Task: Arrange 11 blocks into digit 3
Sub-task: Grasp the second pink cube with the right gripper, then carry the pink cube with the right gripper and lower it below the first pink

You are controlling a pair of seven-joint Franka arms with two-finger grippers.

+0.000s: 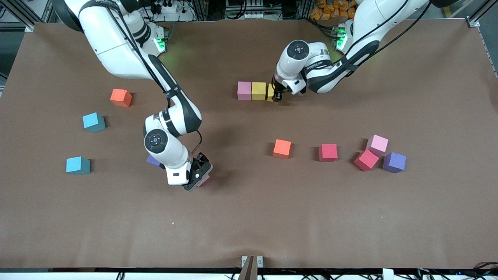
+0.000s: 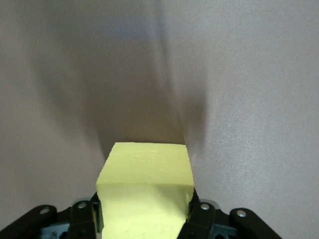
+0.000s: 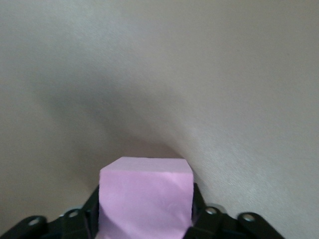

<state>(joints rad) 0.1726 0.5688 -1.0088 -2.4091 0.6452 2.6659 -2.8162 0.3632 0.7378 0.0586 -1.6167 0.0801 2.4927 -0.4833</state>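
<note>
i see my left gripper [image 1: 277, 96] clamped on a yellow block [image 2: 145, 191], beside the yellow [image 1: 258, 91] and pink [image 1: 244, 90] row. my right gripper [image 1: 198, 179] is closing on a pink block [image 3: 145, 196] at the table.

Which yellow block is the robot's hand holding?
The end yellow block of the row, gripped by the left hand. The other yellow block sits free in the middle, touching the pink block.
</note>
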